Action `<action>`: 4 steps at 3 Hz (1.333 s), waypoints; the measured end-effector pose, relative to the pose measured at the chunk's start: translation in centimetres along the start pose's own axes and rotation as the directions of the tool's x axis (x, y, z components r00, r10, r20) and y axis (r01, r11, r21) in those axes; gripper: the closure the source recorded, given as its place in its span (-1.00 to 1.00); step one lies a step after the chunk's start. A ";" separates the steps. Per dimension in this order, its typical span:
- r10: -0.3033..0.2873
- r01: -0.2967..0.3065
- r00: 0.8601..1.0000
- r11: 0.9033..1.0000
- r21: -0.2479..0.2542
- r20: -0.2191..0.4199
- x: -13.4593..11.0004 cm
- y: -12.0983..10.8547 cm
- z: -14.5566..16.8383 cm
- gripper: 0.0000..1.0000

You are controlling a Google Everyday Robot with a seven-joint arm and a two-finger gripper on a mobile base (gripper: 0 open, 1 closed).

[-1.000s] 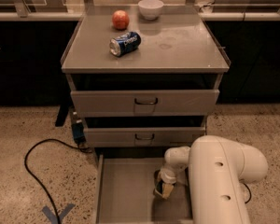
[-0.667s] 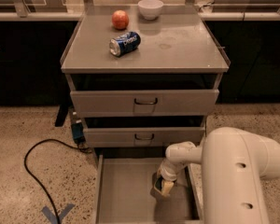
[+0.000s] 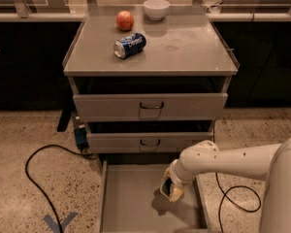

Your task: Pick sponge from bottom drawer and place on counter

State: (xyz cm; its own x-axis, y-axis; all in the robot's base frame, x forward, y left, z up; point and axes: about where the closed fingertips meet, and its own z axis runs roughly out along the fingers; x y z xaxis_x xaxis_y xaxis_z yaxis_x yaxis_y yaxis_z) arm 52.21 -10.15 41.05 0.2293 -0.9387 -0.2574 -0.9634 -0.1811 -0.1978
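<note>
The bottom drawer (image 3: 131, 205) is pulled out, a shallow grey tray with low walls. My gripper (image 3: 170, 190) hangs above it at the right of the middle, well above the floor, with its shadow below it. Its pale fingers (image 3: 176, 194) are shut on the sponge (image 3: 165, 186), a small dark green block that shows at their left side. The white arm reaches in from the lower right. The counter (image 3: 184, 47) is the flat grey top of the cabinet, above and behind the gripper.
On the counter lie a blue soda can (image 3: 129, 45) on its side, a red apple (image 3: 125, 20) and a white bowl (image 3: 156, 8). The two upper drawers (image 3: 150, 106) are closed. A black cable (image 3: 34, 178) loops on the floor at the left.
The arm's big white link has swung out to the right. The gripper has stayed over the same spot in the drawer, but much higher.
</note>
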 end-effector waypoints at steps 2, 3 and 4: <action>-0.015 0.016 1.000 0.999 0.042 -0.020 -1.0 -1.9 -3.4 1.00; -0.064 0.067 0.998 0.993 0.101 -0.029 -4.4 -4.4 -11.0 1.00; -0.107 0.111 0.994 0.984 0.138 -0.039 -8.6 -6.7 -18.6 1.00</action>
State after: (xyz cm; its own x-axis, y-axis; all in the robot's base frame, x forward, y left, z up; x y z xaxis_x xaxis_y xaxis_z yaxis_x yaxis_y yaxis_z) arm 54.09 -6.27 62.15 0.3253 -0.9247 -0.1975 -0.9033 -0.2421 -0.3541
